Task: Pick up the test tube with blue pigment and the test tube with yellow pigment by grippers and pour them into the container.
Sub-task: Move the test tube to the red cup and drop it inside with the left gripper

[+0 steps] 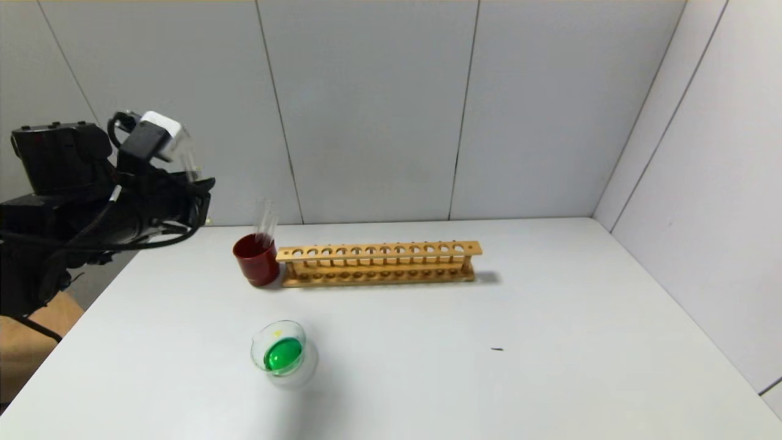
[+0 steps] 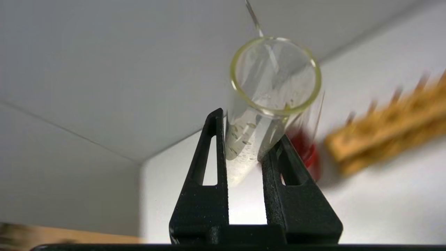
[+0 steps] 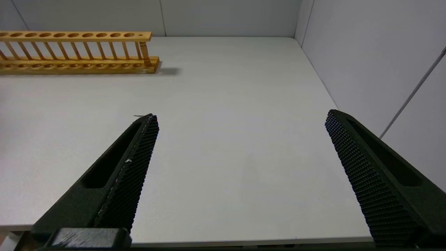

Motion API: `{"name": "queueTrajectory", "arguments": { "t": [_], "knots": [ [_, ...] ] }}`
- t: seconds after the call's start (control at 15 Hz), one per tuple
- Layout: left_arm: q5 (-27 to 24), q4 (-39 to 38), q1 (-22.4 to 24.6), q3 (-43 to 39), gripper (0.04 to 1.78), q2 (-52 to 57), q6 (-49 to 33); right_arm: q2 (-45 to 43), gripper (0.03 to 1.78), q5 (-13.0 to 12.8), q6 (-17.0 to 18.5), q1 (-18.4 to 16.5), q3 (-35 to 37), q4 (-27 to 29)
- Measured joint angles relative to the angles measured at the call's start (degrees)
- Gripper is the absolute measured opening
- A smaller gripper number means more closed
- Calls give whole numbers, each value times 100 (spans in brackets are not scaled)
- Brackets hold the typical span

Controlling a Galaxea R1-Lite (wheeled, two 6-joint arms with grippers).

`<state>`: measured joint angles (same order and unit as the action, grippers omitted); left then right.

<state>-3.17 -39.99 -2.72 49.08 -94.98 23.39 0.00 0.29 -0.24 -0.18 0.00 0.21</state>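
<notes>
Table: a white matte tabletop point(image 1: 427, 366) fills the lower part of the head view; a small dark speck point(image 1: 497, 349) lies on it right of centre.
Room: pale grey panelled walls point(image 1: 366, 110) with thin vertical seams close the back and right sides of the table; a strip of brown floor point(image 1: 36, 330) shows past the table's left edge.
Rack: a wooden test tube rack point(image 1: 379, 263) stands near the back of the table, its row of holes vacant.
Red cup: a dark red cup point(image 1: 256, 260) stands touching the rack's left end, with clear tubes point(image 1: 264, 221) leaning out of it.
Container: the clear glass beaker point(image 1: 282, 354) sits nearer the front, left of centre, well apart from the cup and rack; green liquid pools in its bottom and a yellow trace marks its inner wall.
Left gripper: the left gripper point(image 2: 244, 139) hangs high over the table's left edge, clamped on the test tube with yellow pigment point(image 2: 268, 97); the tube's rim is yellow-tinged, droplets cling to its inner wall, and no pool of liquid shows in it.
Blue tube: cannot tell which of the clear tubes in the cup it is.
Right gripper: the right gripper point(image 3: 240, 118) hovers well above the table's right front area, jaws spread wide with nothing between them.
</notes>
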Motion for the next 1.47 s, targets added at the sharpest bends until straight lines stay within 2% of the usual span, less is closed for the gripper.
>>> {"name": "queueTrajectory", "arguments": {
  "t": [0.13, 0.27, 0.53, 0.87, 1.47],
  "knots": [
    [-7, 2, 116, 293, 32, -107, -1395, 0, 175, 1, 2, 2, 0, 0],
    [-16, 9, 215, 390, 32, -227, -2347, 0, 175, 0, 0, -2, 0, -2],
    [-29, -34, 423, 445, 32, -653, -3640, 0, 175, 0, 0, 2, 0, -2],
    [-46, -887, 550, 472, 32, -1423, -4069, 0, 175, 0, 2, 0, 0, -2],
    [-74, -1089, 530, 497, 32, -2107, -4281, 0, 175, 1, 2, 0, 0, -2]
  ]
}}
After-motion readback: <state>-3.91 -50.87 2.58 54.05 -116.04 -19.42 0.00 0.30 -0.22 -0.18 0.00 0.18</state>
